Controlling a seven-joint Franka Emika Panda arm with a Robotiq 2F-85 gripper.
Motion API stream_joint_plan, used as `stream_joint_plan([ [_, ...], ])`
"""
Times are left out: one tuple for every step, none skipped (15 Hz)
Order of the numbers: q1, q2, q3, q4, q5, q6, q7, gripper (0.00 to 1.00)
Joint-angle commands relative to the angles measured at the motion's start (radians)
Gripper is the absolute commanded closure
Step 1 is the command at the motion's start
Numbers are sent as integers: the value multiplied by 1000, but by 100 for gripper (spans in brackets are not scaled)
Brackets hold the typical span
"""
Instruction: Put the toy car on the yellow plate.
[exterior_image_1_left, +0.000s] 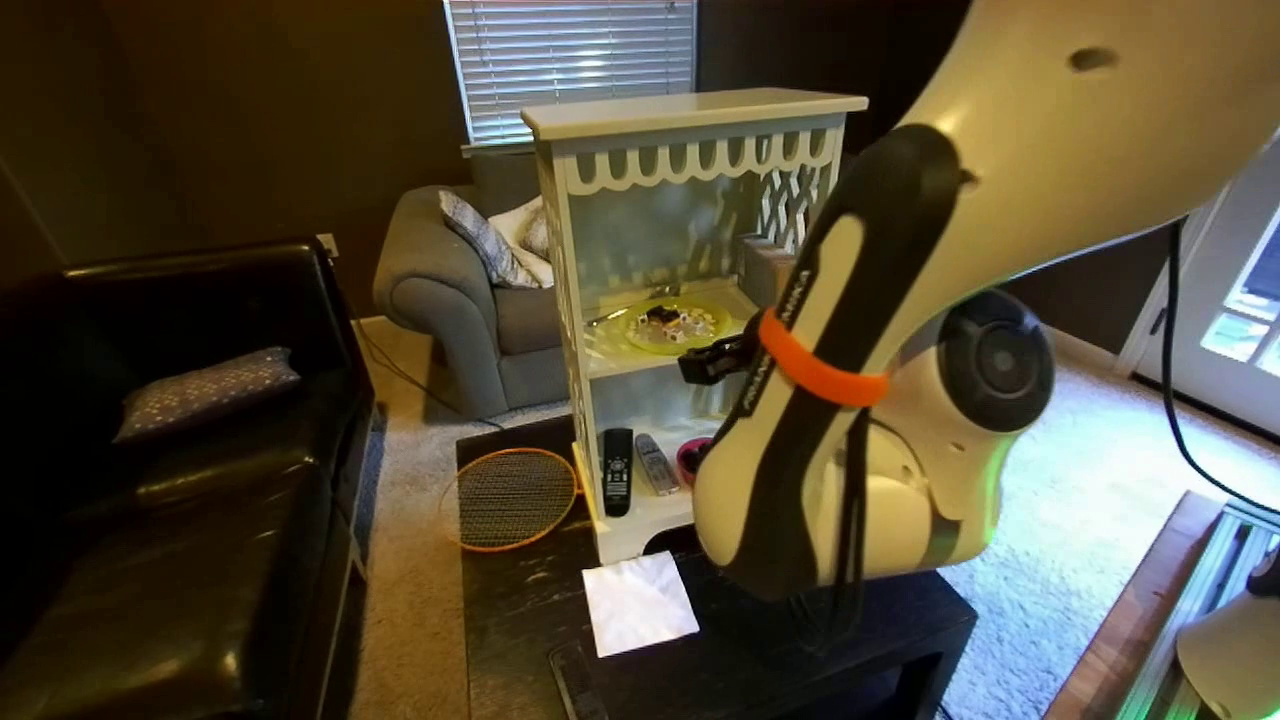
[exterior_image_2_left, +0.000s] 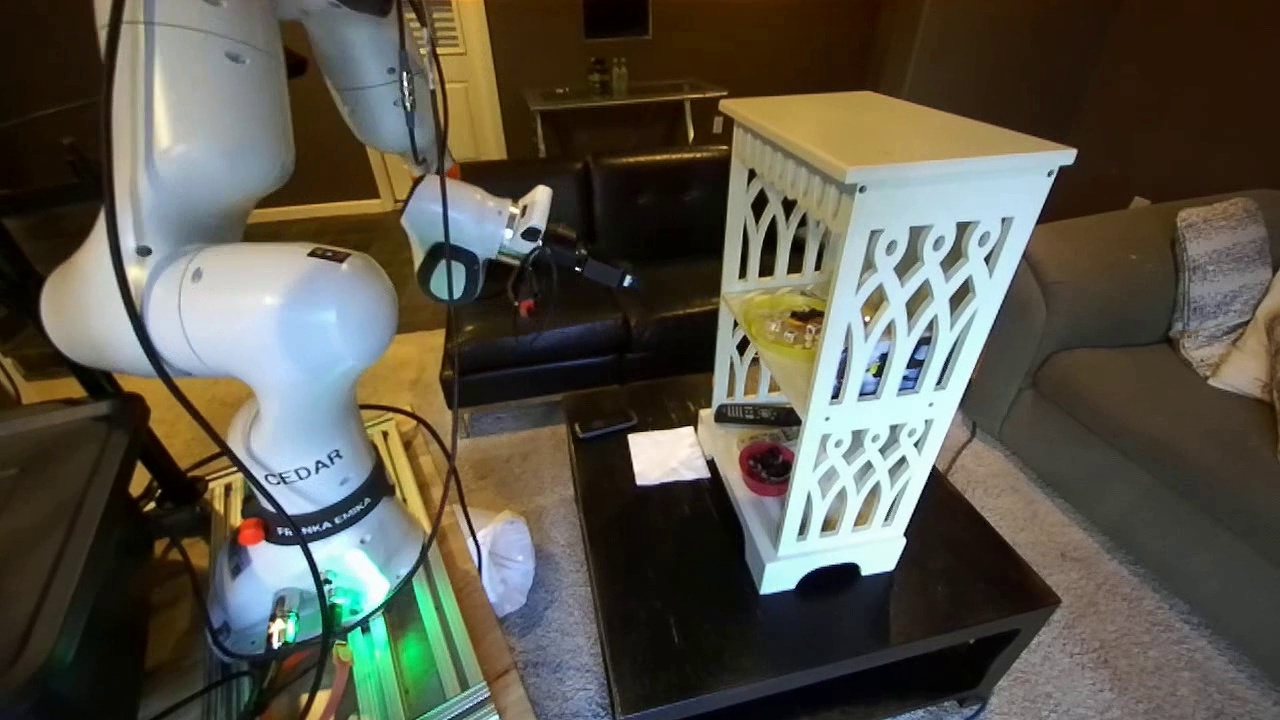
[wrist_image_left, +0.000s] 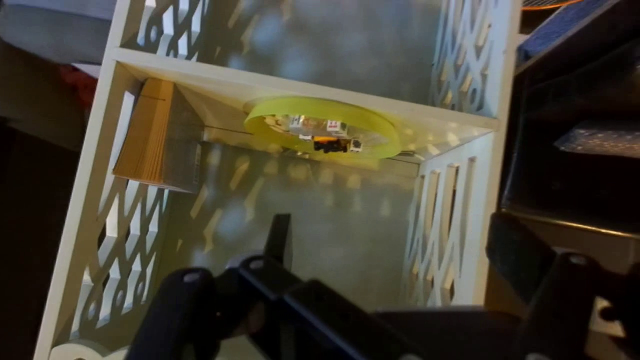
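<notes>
The yellow plate (exterior_image_1_left: 722, 312) rests on the middle shelf of the white shelf unit; it also shows in an exterior view (exterior_image_2_left: 765, 320) and, upside down, in the wrist view (wrist_image_left: 320, 105). Several small white blocks lie on it. A tiny dark oblong thing with an orange part (wrist_image_left: 330, 145) lies among them; it may be the toy car, but is too small to be sure. My gripper (exterior_image_2_left: 612, 276) is in the air in front of the shelf unit, apart from the plate. In the wrist view its fingers (wrist_image_left: 390, 225) are wide apart with nothing between them.
The shelf unit (exterior_image_2_left: 900, 130) has lattice sides and stands on a dark table (exterior_image_2_left: 680, 600). A cardboard box (wrist_image_left: 160, 135) stands beside the plate. Below are a black remote (exterior_image_1_left: 617, 472), a grey remote (exterior_image_1_left: 656, 465) and a reddish-pink bowl (exterior_image_2_left: 766, 470). White paper (exterior_image_1_left: 640, 605) and a racket (exterior_image_1_left: 515, 500) lie outside.
</notes>
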Motion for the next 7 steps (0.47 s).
stream_joint_plan([
  [56,-247,52,-213,-2,-84,63,0],
  [57,-298,59,-274,-37,-102,92,0],
  [-64,-151,141,-130,-13,-17,34,0],
  [-58,-195,152,-175,-15,-35,49,0],
  [-57,-229,159,-209,-16,-46,57,0],
  [-58,-252,162,-229,-17,-54,58,0],
  [-59,-263,163,-235,-17,-60,59,0],
])
